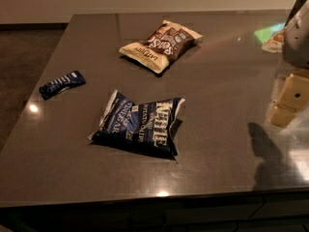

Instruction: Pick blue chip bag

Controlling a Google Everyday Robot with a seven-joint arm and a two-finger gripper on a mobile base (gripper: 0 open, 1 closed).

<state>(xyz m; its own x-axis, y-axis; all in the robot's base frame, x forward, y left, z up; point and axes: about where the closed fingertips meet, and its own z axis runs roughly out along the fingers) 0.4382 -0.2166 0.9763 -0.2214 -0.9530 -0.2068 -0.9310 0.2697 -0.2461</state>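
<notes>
On the dark table (217,76), a brown-and-cream bag (161,43) lies beyond the blue chip bag (140,123), a small blue wrapper (62,84) to its left, and the gripper (291,99) well to its right.

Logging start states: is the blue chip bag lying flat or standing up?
Lying flat: the blue chip bag rests lettering-up on the table. The hand is at the right edge, clear of it.

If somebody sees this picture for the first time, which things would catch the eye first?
The big blue chip bag lies crumpled in the middle of the dark table, near its front edge. Behind it lies a brown-and-cream chip bag, and to the left a small blue wrapper. The gripper hangs at the right edge of the picture, apart from all three.
</notes>
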